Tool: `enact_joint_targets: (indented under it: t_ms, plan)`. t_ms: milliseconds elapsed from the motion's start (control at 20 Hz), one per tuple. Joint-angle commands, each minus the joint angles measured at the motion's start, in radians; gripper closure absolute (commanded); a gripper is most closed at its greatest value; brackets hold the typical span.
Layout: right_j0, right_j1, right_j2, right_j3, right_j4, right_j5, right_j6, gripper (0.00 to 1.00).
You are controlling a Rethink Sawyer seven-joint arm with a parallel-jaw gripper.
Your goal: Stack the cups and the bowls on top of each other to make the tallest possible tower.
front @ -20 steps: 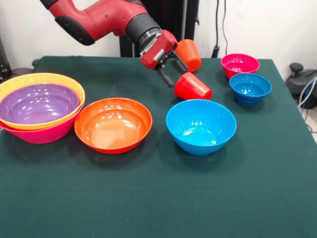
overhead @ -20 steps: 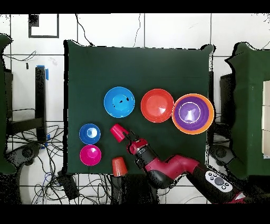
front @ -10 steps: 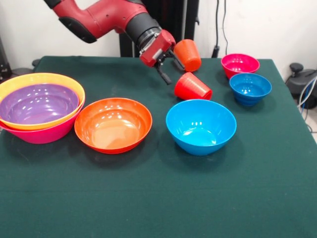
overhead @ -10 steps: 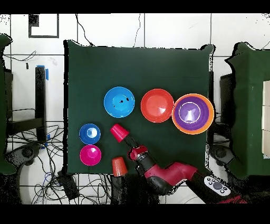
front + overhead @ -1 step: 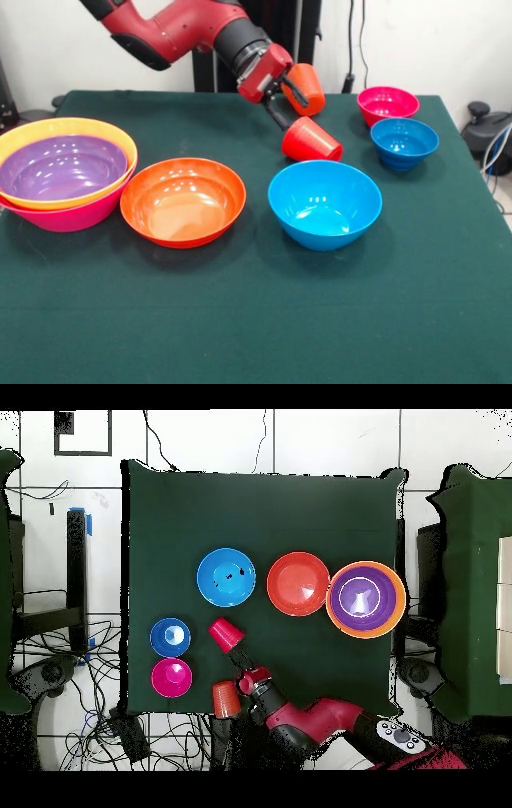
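Observation:
The orange cup (image 5: 306,88) lies tilted near the table's far edge, and the red cup (image 5: 310,141) lies on its side just in front of it. My gripper (image 5: 284,102) is open and hangs between the two cups. One finger crosses the orange cup's left side and the other points down toward the red cup. From above, the gripper (image 5: 243,681) sits beside the orange cup (image 5: 226,698) and below the red cup (image 5: 225,634). The tower (image 5: 64,172) is a pink bowl holding a yellow-orange bowl and a purple bowl.
A red-orange bowl (image 5: 182,200) and a medium blue bowl (image 5: 324,204) stand side by side mid-table. A small magenta bowl (image 5: 387,104) and a small blue bowl (image 5: 404,142) stand at the right. The arm reaches in from the upper left.
My gripper has swung right in the front view, up against the orange cup. Cups and bowls have not moved.

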Motion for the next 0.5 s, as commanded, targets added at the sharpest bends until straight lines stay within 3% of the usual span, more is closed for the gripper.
enact_joint_targets:
  t_ms: [50,500]
  plan:
    - [0.092,0.088,0.001,-0.126,0.073,-0.057,0.006,0.00]
    - [0.145,0.081,0.025,-0.172,0.091,-0.133,0.009,0.00]
